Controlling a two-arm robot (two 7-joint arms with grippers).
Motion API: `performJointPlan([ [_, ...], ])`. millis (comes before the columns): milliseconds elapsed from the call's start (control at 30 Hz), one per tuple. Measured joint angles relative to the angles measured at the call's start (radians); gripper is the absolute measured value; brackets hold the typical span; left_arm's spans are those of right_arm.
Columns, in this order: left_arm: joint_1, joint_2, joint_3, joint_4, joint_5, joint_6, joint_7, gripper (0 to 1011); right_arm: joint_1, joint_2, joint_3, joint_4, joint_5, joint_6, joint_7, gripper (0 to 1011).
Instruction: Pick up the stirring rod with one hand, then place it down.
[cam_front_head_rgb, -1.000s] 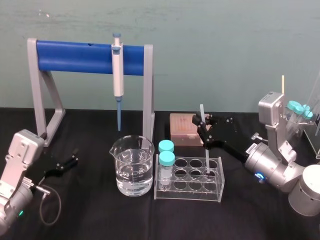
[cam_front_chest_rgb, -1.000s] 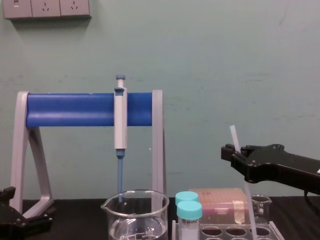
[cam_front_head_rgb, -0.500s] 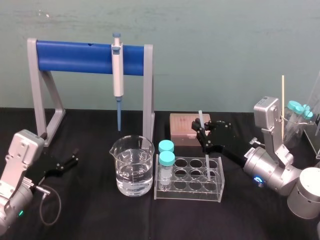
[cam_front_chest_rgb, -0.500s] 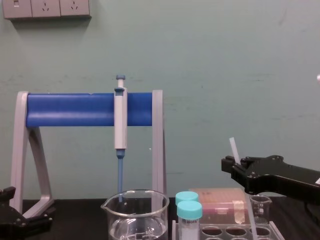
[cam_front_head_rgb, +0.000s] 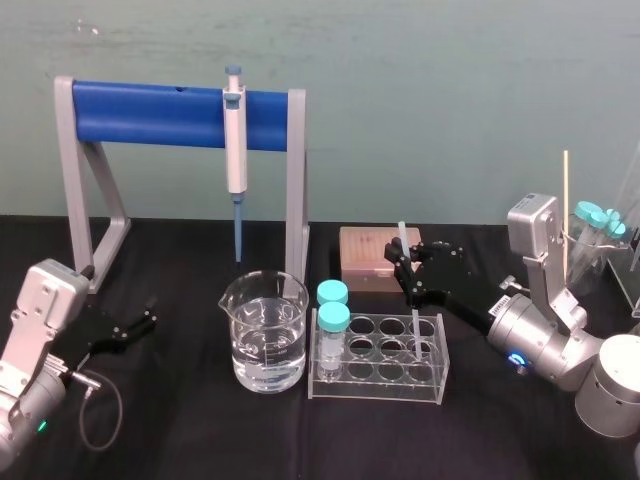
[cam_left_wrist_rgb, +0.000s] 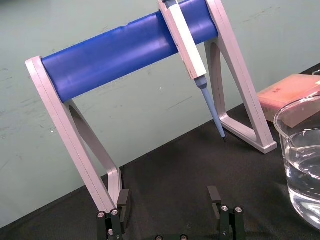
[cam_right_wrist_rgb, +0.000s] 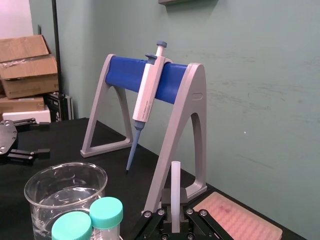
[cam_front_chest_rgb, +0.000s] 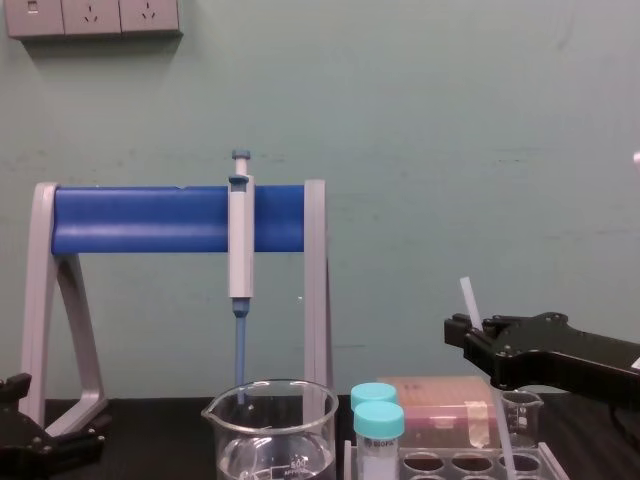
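The stirring rod is a thin white rod, nearly upright and leaning a little. My right gripper is shut on its upper part, reaching in from the right. The rod's lower end dips into a right-hand hole of the clear tube rack. In the chest view the stirring rod sticks out above the right gripper. The right wrist view shows the stirring rod standing straight up between the fingers. My left gripper rests open low on the left of the table, holding nothing; its fingers stand apart.
A grey and blue stand holds a blue-tipped pipette behind a water beaker. Two teal-capped tubes fill the rack's left holes. A pink tip box lies behind the rack. More capped tubes stand far right.
Over the last second the right gripper came down with the rod, sinking its lower end deeper into the rack. The left arm has not moved.
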Motion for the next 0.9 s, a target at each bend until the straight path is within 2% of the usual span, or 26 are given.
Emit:
performJointPlan([
  [333, 0.0, 0.0, 0.0, 0.0, 0.0, 0.0, 0.0, 1001, -0.001, 0.001, 0.0, -0.001, 0.0, -0.001, -0.001, 75],
  [400, 0.0, 0.0, 0.0, 0.0, 0.0, 0.0, 0.0, 1000, -0.001, 0.001, 0.0, -0.002, 0.0, -0.001, -0.001, 103],
  [533, 0.0, 0.0, 0.0, 0.0, 0.0, 0.0, 0.0, 1000, -0.001, 0.001, 0.0, -0.002, 0.0, -0.002, -0.001, 203],
  [633, 0.0, 0.0, 0.0, 0.0, 0.0, 0.0, 0.0, 1000, -0.001, 0.001, 0.0, -0.002, 0.0, -0.002, -0.001, 317],
  [733, 0.0, 0.0, 0.0, 0.0, 0.0, 0.0, 0.0, 1000, -0.001, 0.001, 0.0, -0.003, 0.0, -0.002, -0.001, 375],
  [900, 0.0, 0.0, 0.0, 0.0, 0.0, 0.0, 0.0, 1000, -0.001, 0.001, 0.0, -0.003, 0.0, -0.002, -0.001, 561],
])
